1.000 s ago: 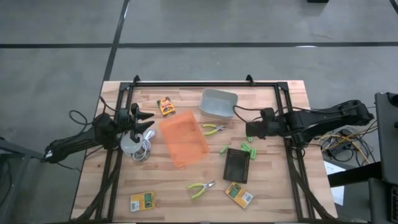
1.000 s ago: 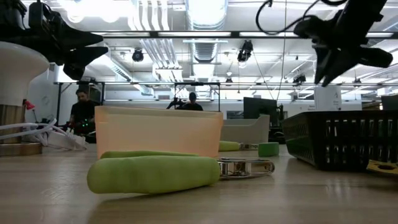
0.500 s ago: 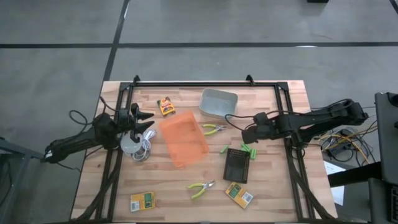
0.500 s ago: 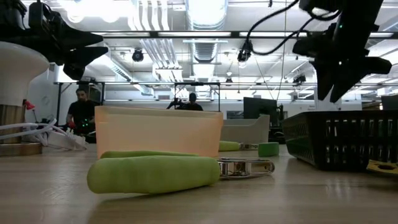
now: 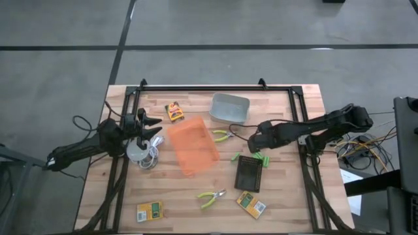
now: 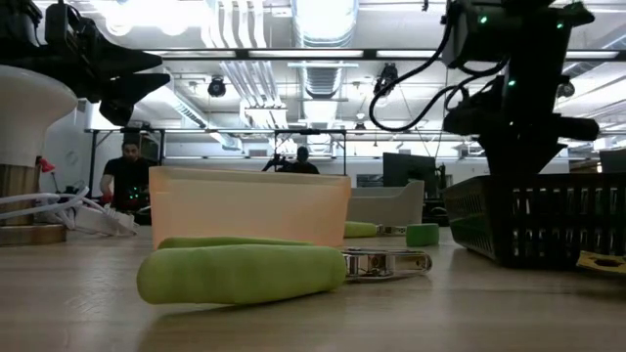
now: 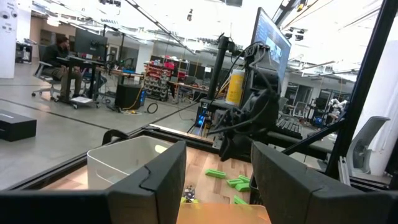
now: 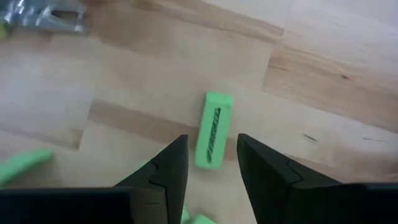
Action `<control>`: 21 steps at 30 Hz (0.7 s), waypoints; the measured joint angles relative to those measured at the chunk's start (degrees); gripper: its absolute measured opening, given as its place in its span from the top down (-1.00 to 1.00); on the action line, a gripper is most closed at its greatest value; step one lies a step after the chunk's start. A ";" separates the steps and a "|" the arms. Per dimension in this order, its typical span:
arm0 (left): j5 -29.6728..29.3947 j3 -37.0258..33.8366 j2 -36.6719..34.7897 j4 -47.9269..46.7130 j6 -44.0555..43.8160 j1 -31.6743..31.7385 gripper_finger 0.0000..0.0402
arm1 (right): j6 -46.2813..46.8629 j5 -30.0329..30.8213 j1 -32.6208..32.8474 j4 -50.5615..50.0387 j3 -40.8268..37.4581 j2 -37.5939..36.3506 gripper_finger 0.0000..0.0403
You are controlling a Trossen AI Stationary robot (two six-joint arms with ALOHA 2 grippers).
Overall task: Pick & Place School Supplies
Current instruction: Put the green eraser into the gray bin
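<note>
A lime-green marker lies flat on the wood, just beyond my right gripper. That gripper is open, points steeply down and hovers over the marker without touching it. In the high view the right gripper is right of the orange bin. More green markers lie beside it. Green-handled pliers lie next to the orange bin, and a second pair lies nearer the front. Printed boxes lie flat on the table. My left gripper waits open at the left.
An orange bin sits mid-table, with a grey bin behind it. A black mesh basket stands just in front of the right gripper. A white round thing with coiled cable lies under the left arm. A black frame borders the table.
My right gripper has come down almost straight over the green markers, tipping further downward. The left arm and all objects have stayed still.
</note>
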 joint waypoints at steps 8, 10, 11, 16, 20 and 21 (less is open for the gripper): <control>0.00 -0.02 0.00 0.00 0.00 -0.02 0.06 | -1.61 -1.20 -1.37 1.04 -0.28 1.12 0.12; 0.00 -0.02 -0.01 0.00 0.01 -0.02 0.06 | -3.22 -0.94 -1.62 1.39 -0.73 1.12 0.05; 0.00 -0.02 0.00 0.00 0.00 -0.01 0.06 | -3.54 -0.93 -1.85 1.57 -1.06 1.12 0.03; 0.00 -0.02 0.00 0.00 0.00 0.00 0.06 | -3.97 -1.29 -2.59 3.57 -2.73 1.19 0.01; 0.00 -0.02 -0.01 0.00 0.00 -0.01 0.06 | -3.99 -1.25 -2.59 5.53 -3.71 1.19 0.04; 0.00 -0.02 0.00 0.00 0.00 -0.01 0.06 | -3.97 -1.22 -2.59 6.26 -4.02 1.19 0.04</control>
